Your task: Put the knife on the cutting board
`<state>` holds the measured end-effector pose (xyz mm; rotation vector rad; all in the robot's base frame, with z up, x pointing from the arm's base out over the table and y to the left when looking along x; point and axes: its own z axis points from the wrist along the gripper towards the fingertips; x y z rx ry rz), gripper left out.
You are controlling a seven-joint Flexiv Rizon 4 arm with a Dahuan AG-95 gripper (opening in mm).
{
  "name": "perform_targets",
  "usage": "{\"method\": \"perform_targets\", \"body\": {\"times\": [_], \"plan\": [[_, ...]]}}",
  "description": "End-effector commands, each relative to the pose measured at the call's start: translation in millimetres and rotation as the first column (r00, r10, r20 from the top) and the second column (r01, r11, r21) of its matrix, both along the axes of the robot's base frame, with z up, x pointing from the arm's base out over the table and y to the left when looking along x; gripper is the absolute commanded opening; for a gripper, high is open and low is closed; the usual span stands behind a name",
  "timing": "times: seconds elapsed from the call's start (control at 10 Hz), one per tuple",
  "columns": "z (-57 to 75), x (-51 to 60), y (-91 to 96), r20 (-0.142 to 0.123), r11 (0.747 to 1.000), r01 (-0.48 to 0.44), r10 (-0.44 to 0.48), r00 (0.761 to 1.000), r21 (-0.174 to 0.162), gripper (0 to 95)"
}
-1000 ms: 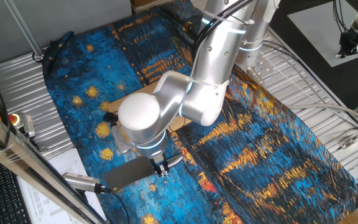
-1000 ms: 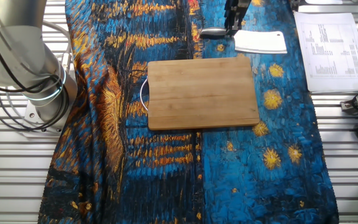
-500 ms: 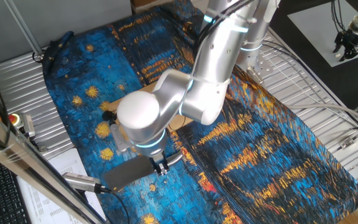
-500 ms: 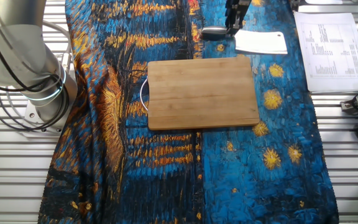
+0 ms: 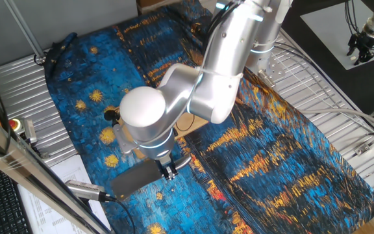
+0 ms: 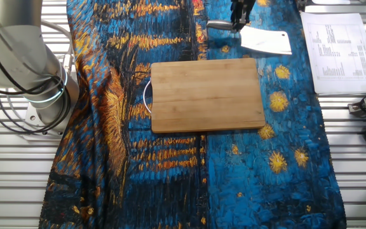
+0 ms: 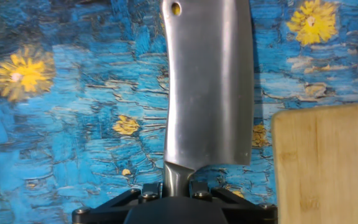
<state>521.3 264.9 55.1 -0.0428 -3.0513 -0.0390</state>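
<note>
The claw [image 6: 236, 25] is clamped on the knife [image 6: 264, 42], gripping it where the shiny handle meets the broad grey blade. In the hand view the blade [image 7: 209, 87] runs straight away from the fingers toward 12 o'clock, flat side to the camera, with a small hanging hole near its far corner. Holding it at the neck keeps the heavy blade close to the grip, which probably limits how much it can droop or twist.

In the other fixed view the knife sits at about 12 to 1 o'clock from the cutting board [image 6: 207, 94], just past the board's far edge and not over it. The blade looks slightly tilted against the cloth, which suggests it is lifted or lifting, though the pictures do not settle whether any edge touches the starry blue cloth [image 6: 284, 152] that covers the bench. In the hand view a corner of the board [image 7: 325, 163] lies at 4 o'clock, near the blade's edge but apart from it.

The board lies bare and flat, so the knife can go anywhere on it. The task is at the carry stage: the next move likely calls for enough height to clear the board's rim, then a short shift over the wood before release.
</note>
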Motion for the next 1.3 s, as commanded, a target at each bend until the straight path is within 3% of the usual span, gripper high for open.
{"method": "perform_targets", "body": {"times": [0.1,1.3], "plan": [[7.3,-1.1,0.9,0.002,1.0,-0.005,0.005,1.0,-0.001,0.0],[71.0,-18.1,11.9,-0.002,0.999,-0.033,0.034,0.999,0.021,0.0]]}}
